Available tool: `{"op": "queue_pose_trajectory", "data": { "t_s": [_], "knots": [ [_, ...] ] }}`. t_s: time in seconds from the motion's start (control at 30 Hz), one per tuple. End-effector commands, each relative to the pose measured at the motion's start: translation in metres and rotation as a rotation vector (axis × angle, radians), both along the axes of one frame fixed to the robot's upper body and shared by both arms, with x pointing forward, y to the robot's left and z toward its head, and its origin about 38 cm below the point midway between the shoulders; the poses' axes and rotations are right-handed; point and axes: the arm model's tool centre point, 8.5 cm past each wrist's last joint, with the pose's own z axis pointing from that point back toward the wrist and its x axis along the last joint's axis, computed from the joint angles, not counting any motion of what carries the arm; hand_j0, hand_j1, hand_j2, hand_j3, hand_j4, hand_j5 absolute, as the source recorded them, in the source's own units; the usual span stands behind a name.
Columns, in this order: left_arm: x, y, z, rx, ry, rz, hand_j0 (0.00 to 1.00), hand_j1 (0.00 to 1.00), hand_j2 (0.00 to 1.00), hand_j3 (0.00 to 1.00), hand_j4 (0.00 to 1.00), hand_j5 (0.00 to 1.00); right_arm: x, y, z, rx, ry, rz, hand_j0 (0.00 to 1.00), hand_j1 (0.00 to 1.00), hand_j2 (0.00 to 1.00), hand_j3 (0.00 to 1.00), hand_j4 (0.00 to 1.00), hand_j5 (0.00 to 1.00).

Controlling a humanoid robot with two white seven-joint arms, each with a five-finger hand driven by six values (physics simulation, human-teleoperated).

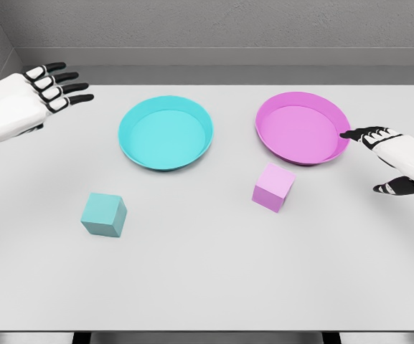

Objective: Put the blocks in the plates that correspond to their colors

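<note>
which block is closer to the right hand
The pink block, sitting in front of the pink plate; the teal block lies far across from the right hand.

Bright, even overhead light — soft short shadows, sharp render, no glare.

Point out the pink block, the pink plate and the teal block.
pink block (273,187), head view, on its front face.
pink plate (293,129), head view, on its bare inner floor.
teal block (103,214), head view, on its front face.
</note>
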Motion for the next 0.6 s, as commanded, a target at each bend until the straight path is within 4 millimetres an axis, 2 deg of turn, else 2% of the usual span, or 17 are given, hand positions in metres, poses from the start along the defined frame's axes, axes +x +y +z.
{"op": "queue_pose_trajectory", "data": {
  "t_s": [0.0,0.07,0.1,0.13,0.17,0.2,0.3,0.37,0.57],
  "knots": [
    [0.0,0.0,0.0,-0.003,0.004,-0.001,1.0,1.0,1.0,1.0,1.0,1.0,0.0,0.0,0.001,0.0,-0.001,0.0,1.0,1.0,1.0,1.0,1.0,1.0],
    [-0.001,0.0,0.0,-0.002,0.005,-0.001,1.0,1.0,1.0,1.0,1.0,1.0,0.0,0.0,0.002,0.0,-0.003,0.001,1.0,1.0,1.0,1.0,1.0,1.0],
    [-0.005,0.008,0.004,0.029,0.006,0.006,1.0,1.0,1.0,1.0,1.0,1.0,0.0,0.003,0.005,0.004,-0.01,0.006,1.0,1.0,1.0,1.0,1.0,1.0],
    [-0.009,0.004,0.006,0.042,0.003,-0.011,1.0,1.0,1.0,1.0,1.0,1.0,0.002,0.005,0.01,0.007,-0.022,0.012,1.0,1.0,1.0,1.0,1.0,1.0],
    [-0.016,0.0,-0.004,0.045,0.03,-0.028,1.0,1.0,1.0,1.0,1.0,1.0,0.006,0.008,0.014,0.009,-0.036,0.016,1.0,1.0,1.0,1.0,1.0,1.0],
    [-0.022,-0.007,-0.008,0.048,0.038,-0.052,1.0,1.0,1.0,1.0,1.0,1.0,0.011,0.014,0.018,0.012,-0.047,0.031,1.0,1.0,1.0,1.0,1.0,1.0],
    [-0.031,-0.016,-0.014,0.046,0.057,-0.085,1.0,1.0,1.0,1.0,1.0,1.0,0.027,0.063,0.011,-0.034,0.04,0.172,1.0,1.0,1.0,1.0,1.0,1.0],
    [-0.035,-0.017,-0.011,0.058,0.056,-0.097,1.0,1.0,1.0,1.0,1.0,1.0,0.029,0.081,0.004,-0.064,0.097,0.227,1.0,1.0,1.0,1.0,1.0,1.0],
    [-0.048,-0.031,-0.024,0.057,0.097,-0.138,1.0,1.0,1.0,1.0,1.0,1.0,0.025,0.104,-0.004,-0.094,0.164,0.32,1.0,1.0,1.0,1.0,1.0,1.0]
  ]
}}
